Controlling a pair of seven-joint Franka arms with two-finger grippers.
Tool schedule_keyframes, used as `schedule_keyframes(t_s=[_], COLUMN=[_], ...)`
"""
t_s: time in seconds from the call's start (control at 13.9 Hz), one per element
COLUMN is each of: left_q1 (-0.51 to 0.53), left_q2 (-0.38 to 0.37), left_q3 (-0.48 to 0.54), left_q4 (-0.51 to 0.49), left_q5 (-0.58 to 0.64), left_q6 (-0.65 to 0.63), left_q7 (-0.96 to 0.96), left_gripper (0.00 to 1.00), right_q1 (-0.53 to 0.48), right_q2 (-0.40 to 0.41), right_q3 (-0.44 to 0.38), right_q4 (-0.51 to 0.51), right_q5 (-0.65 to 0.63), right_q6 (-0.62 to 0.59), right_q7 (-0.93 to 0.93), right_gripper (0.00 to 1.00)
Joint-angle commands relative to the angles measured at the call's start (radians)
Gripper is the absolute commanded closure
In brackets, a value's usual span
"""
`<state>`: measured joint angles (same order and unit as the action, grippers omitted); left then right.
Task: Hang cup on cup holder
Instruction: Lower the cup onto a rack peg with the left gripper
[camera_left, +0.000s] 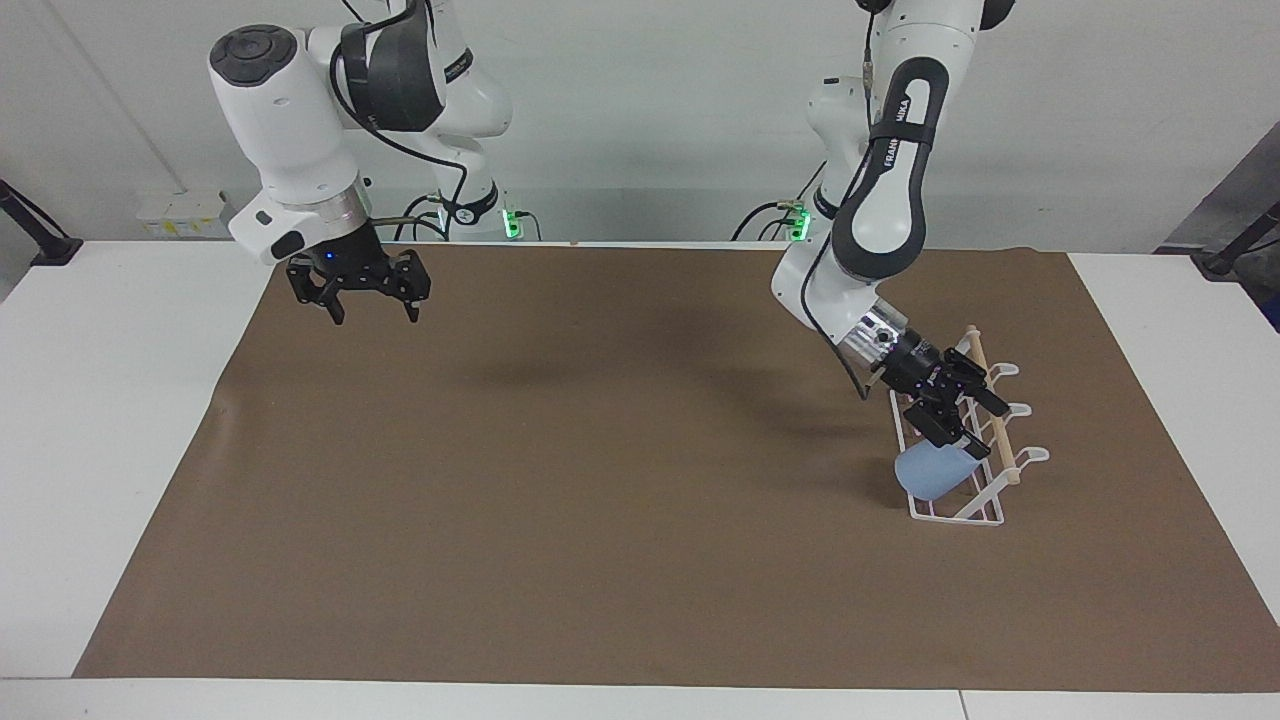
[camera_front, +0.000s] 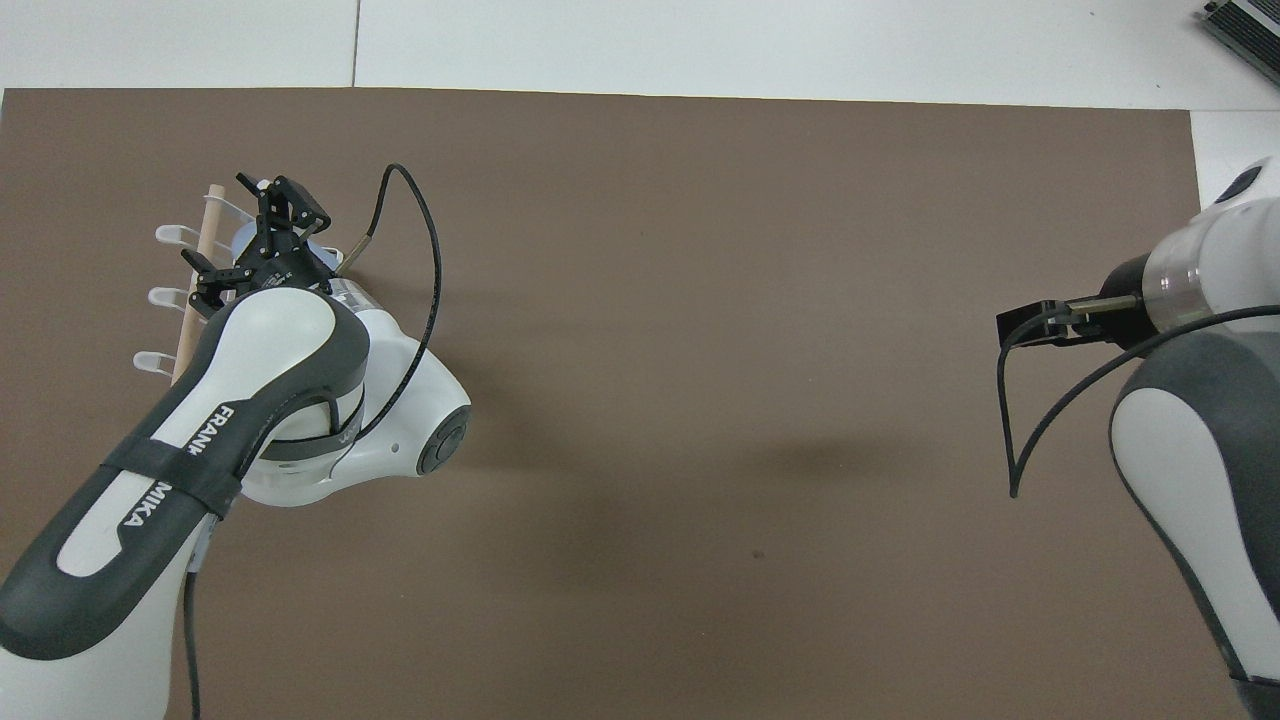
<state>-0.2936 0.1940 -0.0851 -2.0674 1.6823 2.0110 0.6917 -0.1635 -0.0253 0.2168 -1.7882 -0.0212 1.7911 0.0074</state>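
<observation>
Facing view: cup (camera_left: 932, 472) sits tilted on the cup holder (camera_left: 955, 515), at its end farther from the robots, apparently released. Left gripper (camera_left: 958, 412) just above it, fingers spread, holding nothing. Right gripper (camera_left: 373, 300) waits, open, over the mat's corner. Overhead view: left gripper (camera_front: 262, 240) hides most of the cup; dowel (camera_front: 195, 290) shows beside it.

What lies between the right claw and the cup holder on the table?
Only bare brown mat separates the right claw from the cup holder; the facing view shows this.

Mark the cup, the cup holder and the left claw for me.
cup (camera_left: 928, 472): facing view, on its light blue side wall.
cup holder (camera_left: 996, 432): facing view, on the wooden dowel across its top.
left claw (camera_left: 958, 410): facing view, midway between its fingertips, over the cup holder.
</observation>
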Motion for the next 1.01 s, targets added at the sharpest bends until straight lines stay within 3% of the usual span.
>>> schedule_keyframes(t_s=[0.0, 0.22, 0.36, 0.58, 0.79, 0.94], left_q1=[0.01, 0.004, 0.001, 0.008, 0.016, 0.104], left_q2=[0.012, -0.016, -0.059, -0.1, -0.131, -0.18], left_q3=[-0.002, -0.008, -0.008, -0.007, 0.007, 0.01], left_q4=[0.018, 0.029, 0.05, 0.134, 0.214, 0.221], left_q5=[0.01, -0.027, -0.154, -0.457, -0.79, -1.066], left_q6=[0.02, 0.02, 0.025, 0.006, -0.095, -0.1], left_q7=[-0.008, -0.001, -0.003, -0.003, -0.004, -0.009], left_gripper=[0.0, 0.0, 0.0, 0.0, 0.0, 0.0], right_q1=[-0.014, -0.014, -0.014, -0.014, -0.014, -0.014], right_q2=[-0.018, -0.018, -0.018, -0.018, -0.018, -0.018], right_q3=[0.012, 0.012, 0.012, 0.012, 0.012, 0.012], right_q4=[-0.019, -0.019, -0.019, -0.019, -0.019, -0.019], right_q5=[-0.005, -0.005, -0.005, -0.005, -0.003, -0.005], right_q6=[0.019, 0.019, 0.019, 0.019, 0.019, 0.019], right_q7=[-0.009, -0.009, -0.009, -0.009, -0.009, -0.009], right_gripper=[0.0, 0.0, 0.0, 0.0, 0.0, 0.0])
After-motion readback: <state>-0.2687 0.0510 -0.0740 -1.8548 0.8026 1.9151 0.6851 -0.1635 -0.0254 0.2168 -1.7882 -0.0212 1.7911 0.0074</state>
